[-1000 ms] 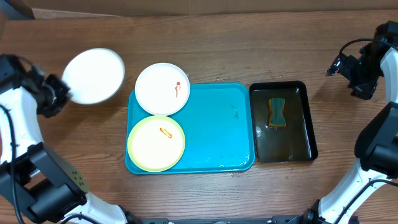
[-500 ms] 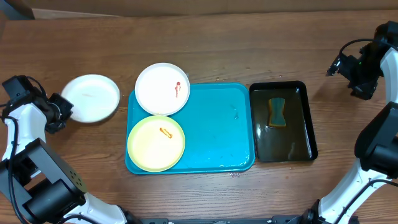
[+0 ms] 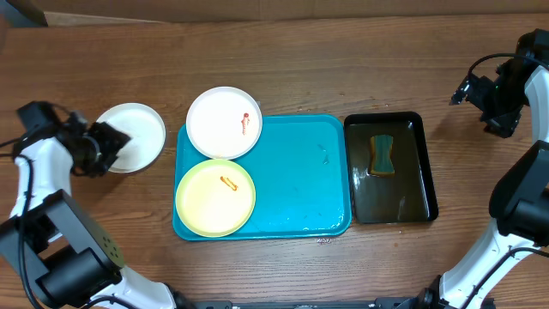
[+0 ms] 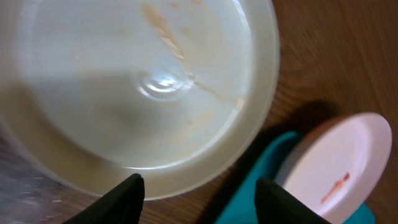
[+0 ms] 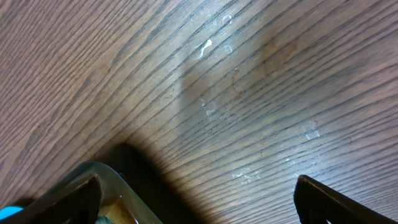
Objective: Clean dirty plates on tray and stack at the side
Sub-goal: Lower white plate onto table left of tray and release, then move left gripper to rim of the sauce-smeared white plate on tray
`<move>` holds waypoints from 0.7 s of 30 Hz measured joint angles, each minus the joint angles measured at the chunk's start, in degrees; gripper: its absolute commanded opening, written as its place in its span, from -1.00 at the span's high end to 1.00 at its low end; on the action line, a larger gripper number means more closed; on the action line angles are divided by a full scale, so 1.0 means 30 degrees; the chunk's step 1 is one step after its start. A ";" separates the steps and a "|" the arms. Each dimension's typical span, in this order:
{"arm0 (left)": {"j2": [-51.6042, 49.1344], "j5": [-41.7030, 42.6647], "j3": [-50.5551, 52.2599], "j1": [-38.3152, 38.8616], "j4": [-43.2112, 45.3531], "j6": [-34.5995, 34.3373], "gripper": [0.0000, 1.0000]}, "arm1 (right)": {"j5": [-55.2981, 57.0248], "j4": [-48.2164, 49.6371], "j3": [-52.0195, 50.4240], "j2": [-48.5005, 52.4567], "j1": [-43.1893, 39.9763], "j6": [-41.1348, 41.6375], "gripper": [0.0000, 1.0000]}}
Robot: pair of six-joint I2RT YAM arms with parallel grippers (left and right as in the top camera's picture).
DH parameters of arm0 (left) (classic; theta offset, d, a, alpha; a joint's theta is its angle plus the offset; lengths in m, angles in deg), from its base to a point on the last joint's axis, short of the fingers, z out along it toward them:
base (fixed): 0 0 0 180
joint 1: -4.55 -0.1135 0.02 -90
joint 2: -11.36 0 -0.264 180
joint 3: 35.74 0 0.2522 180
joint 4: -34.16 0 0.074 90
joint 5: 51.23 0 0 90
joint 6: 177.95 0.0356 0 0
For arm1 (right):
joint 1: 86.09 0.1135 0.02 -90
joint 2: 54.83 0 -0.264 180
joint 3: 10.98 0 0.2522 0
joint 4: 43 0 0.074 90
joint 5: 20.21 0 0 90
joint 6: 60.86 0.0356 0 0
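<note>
Tray (image 3: 300, 176) mid-frame: yellow-green plate (image 3: 215, 202) w/ orange smear in its lower-left part. White plate (image 3: 224, 123) w/ red smear overhangs the upper-left corner. 3rd white plate (image 3: 137, 133) off tray, left, on table (image 3: 343, 77). L gripper (image 4: 199, 190) at its rim, jaws apart, not clamping. L wrist cam alone shows faint brownish streaks on it. Black tray (image 3: 390, 206) at right: water, sponge (image 3: 383, 154). R gripper (image 5: 198, 198) spread wide, empty, upper right.

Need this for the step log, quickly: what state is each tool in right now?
Left tool: open, holding nothing; the off-tray white plate lies just ahead.
Right tool: open wide, empty, above the table.
</note>
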 measured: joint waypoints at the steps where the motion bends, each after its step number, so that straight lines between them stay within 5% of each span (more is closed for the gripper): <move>1: 0.0138 0.0138 0.0000 0.0597 -0.0233 0.0255 -0.16 | 0.0007 -0.0015 0.0000 0.0000 0.0000 0.0000 -1.00; 13: 0.0546 -0.1785 -0.0051 0.8670 -0.4189 0.1231 -0.03 | 0.0007 -0.0007 0.0000 0.0000 0.0000 0.0000 -1.00; 21: 0.0546 -0.4306 -0.0051 1.3041 -0.3446 0.0029 -0.04 | 0.0007 0.0000 0.0000 0.0000 0.0000 0.0000 -1.00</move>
